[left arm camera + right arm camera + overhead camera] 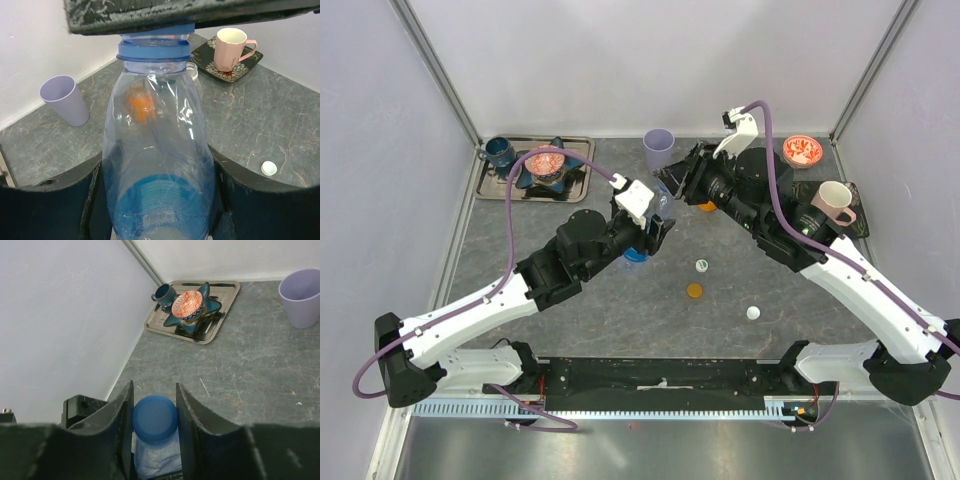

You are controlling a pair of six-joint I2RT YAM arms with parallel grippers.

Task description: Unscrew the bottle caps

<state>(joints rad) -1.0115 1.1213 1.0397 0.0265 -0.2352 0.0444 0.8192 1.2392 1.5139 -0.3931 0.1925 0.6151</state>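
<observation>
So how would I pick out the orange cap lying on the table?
Find the open middle of the grey table. Three loose caps lie there. The orange cap sits just in front of the white-and-green cap and left of the white cap; it alone is orange.

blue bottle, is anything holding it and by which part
The left gripper clamps the blue bottle around its lower body, and the right gripper pinches its blue cap from both sides.
</observation>
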